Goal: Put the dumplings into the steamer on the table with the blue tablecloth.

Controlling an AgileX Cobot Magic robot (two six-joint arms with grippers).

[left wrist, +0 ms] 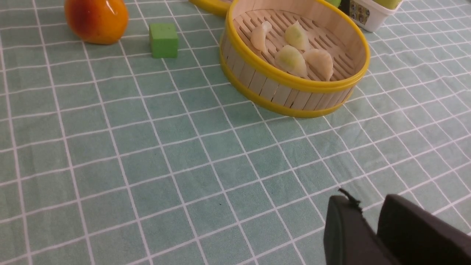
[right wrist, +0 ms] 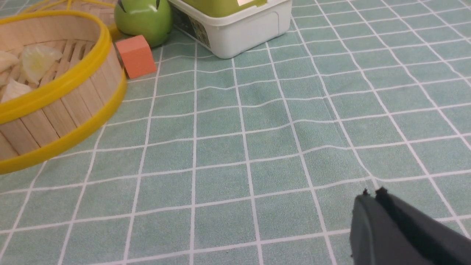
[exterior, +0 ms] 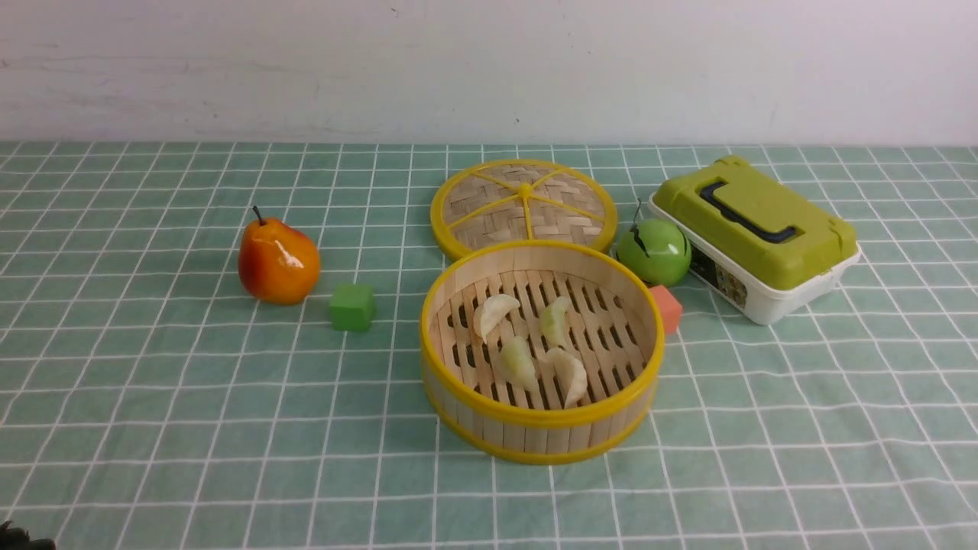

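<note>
We see all 4 dumplings (exterior: 531, 347) lying on the slatted floor of the round bamboo steamer (exterior: 458, 386), which stands near the middle of the surface (exterior: 153, 428) on the blue tablecloth (exterior: 802, 428). 2 of them sit toward the far side of the floor and 2 nearer us, close together but mostly apart. Just behind the steamer lies its flat woven lid (exterior: 523, 202), touching or nearly touching the rim. To the right of the lid a green apple (exterior: 654, 250) rests beside a green-lidded white box (exterior: 756, 237), and an orange cube (exterior: 666, 307) sits just beside the steamer's right wall. To the left, a green cube (exterior: 352, 307) lies between the steamer and an orange-red pear (exterior: 277, 261). Our left hand (left wrist: 369, 217) hovers over bare cloth, well apart from the steamer, with a narrow gap between its 2 fingers and nothing in it. Our right hand (right wrist: 371, 195) hangs over bare cloth too, its fingers pressed together and empty.
</note>
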